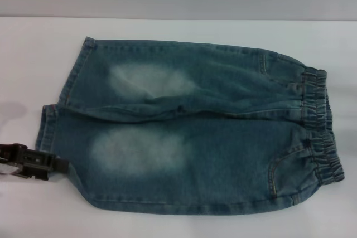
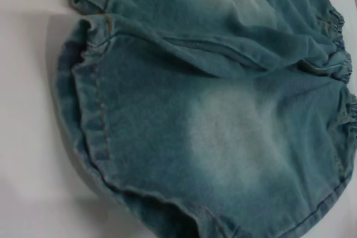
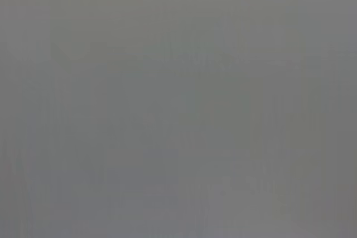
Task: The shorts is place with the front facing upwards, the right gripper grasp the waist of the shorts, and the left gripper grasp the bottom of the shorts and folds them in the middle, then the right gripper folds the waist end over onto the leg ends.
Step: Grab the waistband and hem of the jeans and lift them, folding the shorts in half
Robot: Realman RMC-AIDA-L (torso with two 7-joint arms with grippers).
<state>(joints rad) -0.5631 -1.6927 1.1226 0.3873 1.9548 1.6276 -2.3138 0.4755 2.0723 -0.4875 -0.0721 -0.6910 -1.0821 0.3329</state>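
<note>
Shorts lie spread flat on the white surface, filling the centre of the head view, front side up, with both legs running across the frame. The waist sits at the right side of the frame; the leg hems sit at the left.

Left pincer shows at the lower left of the head view, low over the surface and touching or just beside the hem of the nearer leg. Whether its fingers are apart or together cannot be told from here. The right pincer is not visible in any view; its wrist camera shows only plain grey.

Risks, as judged: the left pincer may catch only the top layer of the hem, so the leg would open instead of lifting whole. With nothing yet at the waist, a pull from the left alone would likely drag the garment sideways rather than fold it. A soft ridge runs along the crotch seam between the legs and may skew the fold.

Appearance: blue denim, pale faded patch on each leg, tan stitching, curved pocket seams, puckered elastic waistband.
</note>
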